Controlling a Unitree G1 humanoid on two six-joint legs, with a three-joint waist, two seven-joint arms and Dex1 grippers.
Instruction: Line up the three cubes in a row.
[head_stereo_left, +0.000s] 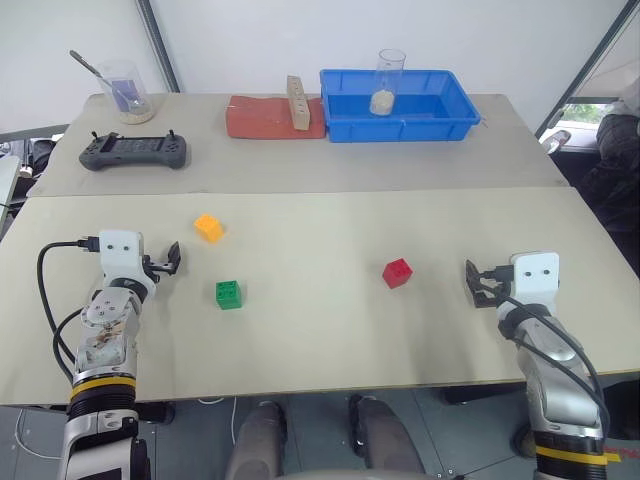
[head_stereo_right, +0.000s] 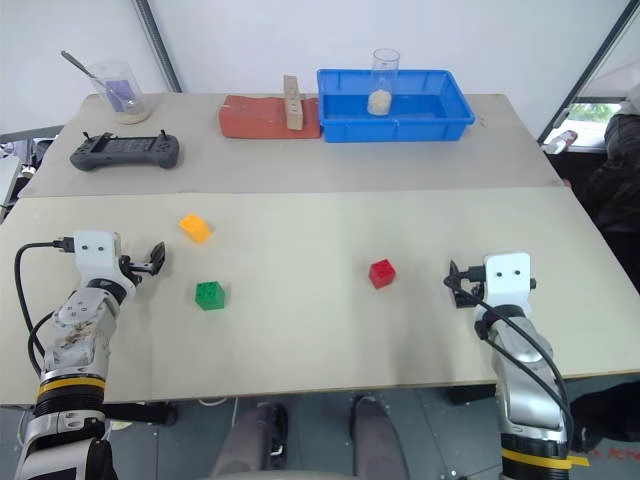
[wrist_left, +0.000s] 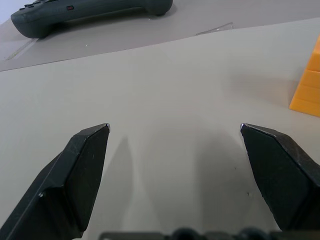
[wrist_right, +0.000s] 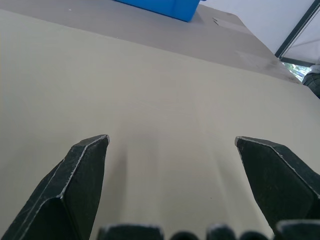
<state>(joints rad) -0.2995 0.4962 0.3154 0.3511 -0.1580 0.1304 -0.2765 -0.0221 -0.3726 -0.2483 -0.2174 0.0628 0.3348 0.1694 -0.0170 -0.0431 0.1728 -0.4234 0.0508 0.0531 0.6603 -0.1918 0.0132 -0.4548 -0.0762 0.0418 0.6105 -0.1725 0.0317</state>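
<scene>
Both grippers, left (head_stereo_left: 172, 260) and right (head_stereo_left: 478, 283), hover spread and empty; orange-yellow cube (head_stereo_left: 208, 227), green cube (head_stereo_left: 228, 294), red cube (head_stereo_left: 397, 272) lie scattered on the table (head_stereo_left: 320, 340); I'd grip the green squarely first.

No readable text, label, brand or number shows on anything here.

Three small studded plastic cubes sit apart on the counter (head_stereo_left: 330, 330), none touching. The orange-yellow cube (head_stereo_left: 208, 227) lies left of centre, turned slightly askew. The green cube (head_stereo_left: 229, 294) sits just below it, slightly to the right. The red cube (head_stereo_left: 397, 272) rests upright, right of centre.
</scene>
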